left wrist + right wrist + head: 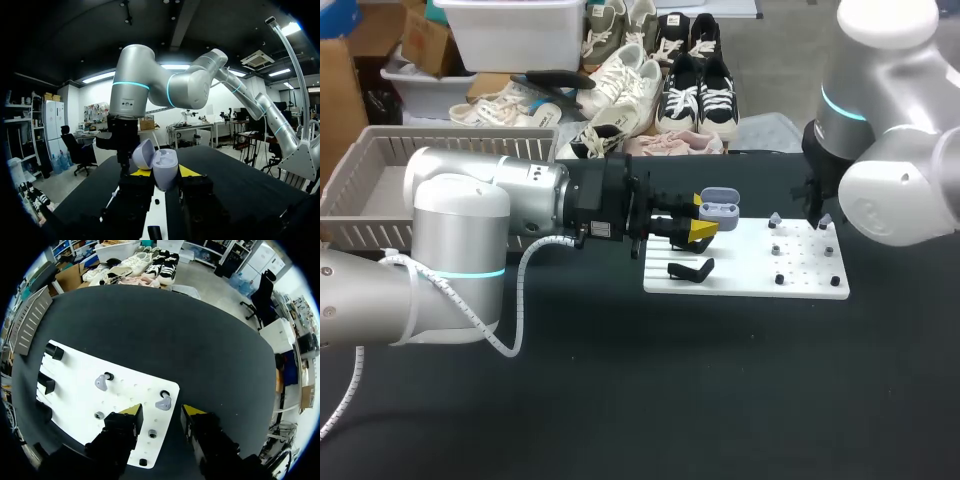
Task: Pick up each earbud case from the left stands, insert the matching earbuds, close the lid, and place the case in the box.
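Note:
My left gripper (703,226) is shut on a lavender earbud case (718,208) and holds it over the left part of the white board (750,278). In the left wrist view the case (164,169) sits between the yellow tips with its lid (143,153) swung open. My right gripper (161,411) hangs open over the board's right part, with one lavender earbud (163,403) lying between its fingers, untouched. A second earbud (101,383) rests on the board (75,395) to the side. In the head view the right gripper (817,214) is above these earbuds (775,220).
A black stand (690,270) sits on the board under my left gripper; three such stands (47,383) show in the right wrist view. Small black pegs (780,279) dot the board. A grey basket (380,190) stands at the table's far left.

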You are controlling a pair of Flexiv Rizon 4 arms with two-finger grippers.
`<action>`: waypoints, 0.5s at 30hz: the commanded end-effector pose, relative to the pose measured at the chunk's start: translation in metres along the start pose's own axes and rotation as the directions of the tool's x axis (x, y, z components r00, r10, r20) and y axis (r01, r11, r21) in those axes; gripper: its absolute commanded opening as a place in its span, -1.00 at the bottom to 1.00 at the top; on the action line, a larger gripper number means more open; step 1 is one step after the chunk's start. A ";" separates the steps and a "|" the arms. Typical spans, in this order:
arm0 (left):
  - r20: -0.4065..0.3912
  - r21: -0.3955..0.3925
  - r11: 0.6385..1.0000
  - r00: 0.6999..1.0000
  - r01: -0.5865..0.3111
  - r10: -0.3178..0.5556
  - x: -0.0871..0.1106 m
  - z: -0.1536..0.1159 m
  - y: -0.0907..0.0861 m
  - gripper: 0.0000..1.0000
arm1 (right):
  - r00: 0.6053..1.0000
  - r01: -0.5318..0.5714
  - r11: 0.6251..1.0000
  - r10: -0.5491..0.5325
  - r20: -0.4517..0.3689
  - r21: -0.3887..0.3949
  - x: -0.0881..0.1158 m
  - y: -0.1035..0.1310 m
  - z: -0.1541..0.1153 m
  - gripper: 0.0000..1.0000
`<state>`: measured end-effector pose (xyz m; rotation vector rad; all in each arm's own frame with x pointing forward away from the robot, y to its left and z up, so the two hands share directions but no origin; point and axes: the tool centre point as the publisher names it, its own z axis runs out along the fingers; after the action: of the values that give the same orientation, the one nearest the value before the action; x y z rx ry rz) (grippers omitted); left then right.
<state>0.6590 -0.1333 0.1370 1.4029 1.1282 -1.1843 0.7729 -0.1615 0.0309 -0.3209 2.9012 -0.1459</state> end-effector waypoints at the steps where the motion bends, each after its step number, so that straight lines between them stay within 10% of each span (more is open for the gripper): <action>1: 0.000 0.002 1.000 1.000 0.000 0.000 0.001 0.000 0.001 -1.00 | 1.000 -0.005 1.000 0.005 0.000 0.005 -0.002 0.000 0.003 -0.08; 15: 0.000 0.002 1.000 1.000 0.000 0.000 0.001 0.000 0.001 -1.00 | 1.000 -0.009 1.000 0.009 0.002 0.010 -0.002 -0.001 0.004 -0.14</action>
<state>0.6590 -0.1333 0.1370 1.4029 1.1282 -1.1843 0.7760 -0.1627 0.0282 -0.3111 2.9012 -0.1531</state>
